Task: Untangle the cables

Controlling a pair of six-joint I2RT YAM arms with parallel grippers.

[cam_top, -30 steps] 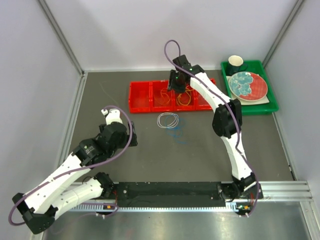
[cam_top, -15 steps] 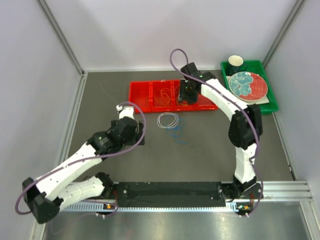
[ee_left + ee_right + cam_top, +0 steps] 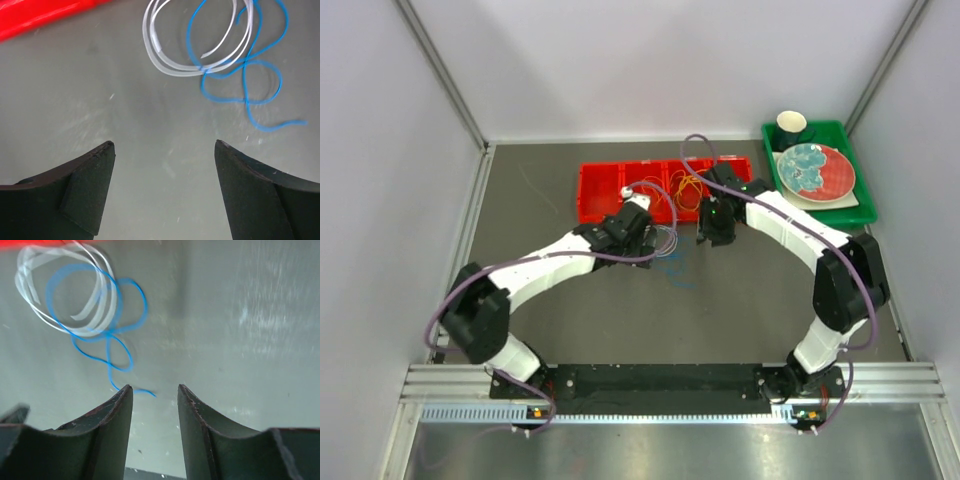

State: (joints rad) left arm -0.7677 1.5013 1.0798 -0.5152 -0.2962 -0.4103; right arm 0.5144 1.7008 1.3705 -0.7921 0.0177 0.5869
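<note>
White cable point(image 3: 172, 70) and blue cable point(image 3: 247, 97) lie crossed on the grey table point(image 3: 125, 110), just off the red tray point(image 3: 40, 17). Left gripper point(image 3: 162, 145) gapes wide, holding nothing. Right gripper point(image 3: 154, 387) is narrowly parted, also empty.

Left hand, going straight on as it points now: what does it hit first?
Most likely bare table, just short of the tangle. The left hand aims, jaws open, at grey surface; the white cable and blue cable lie slightly beyond. Depth is unclear from the wrist view.
</note>
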